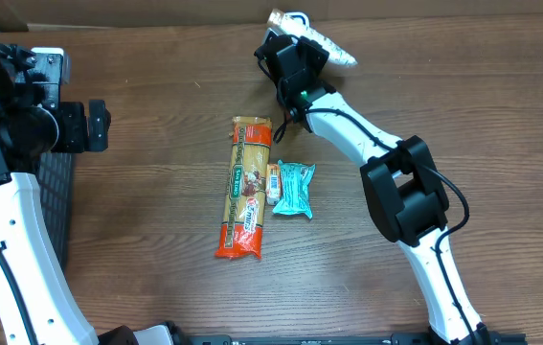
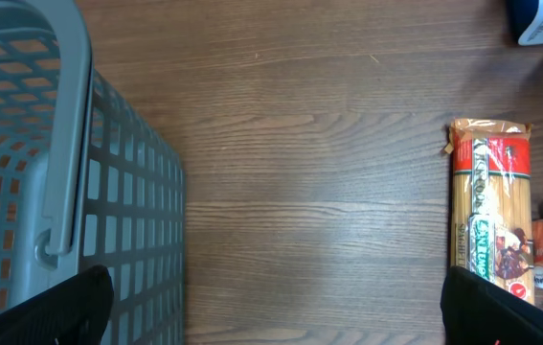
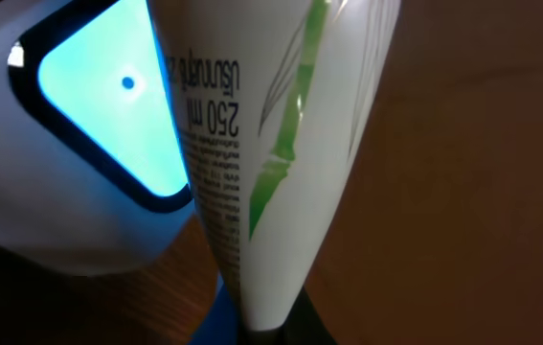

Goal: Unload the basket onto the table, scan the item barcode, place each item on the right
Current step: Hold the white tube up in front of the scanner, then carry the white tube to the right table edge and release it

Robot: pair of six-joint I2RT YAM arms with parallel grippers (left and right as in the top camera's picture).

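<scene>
Here the white tube (image 3: 281, 144) sits clamped in the right pincer (image 1: 300, 29).

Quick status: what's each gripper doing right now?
Left gripper: jaws open, holding nothing.
Right gripper: jaws closed on the white tube.

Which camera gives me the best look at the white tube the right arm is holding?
Right wrist: the tube fills the frame, its print legible, beside the lit scanner window. Overhead shows most of it poking past the right gripper. Left wrist doesn't show it.
</scene>
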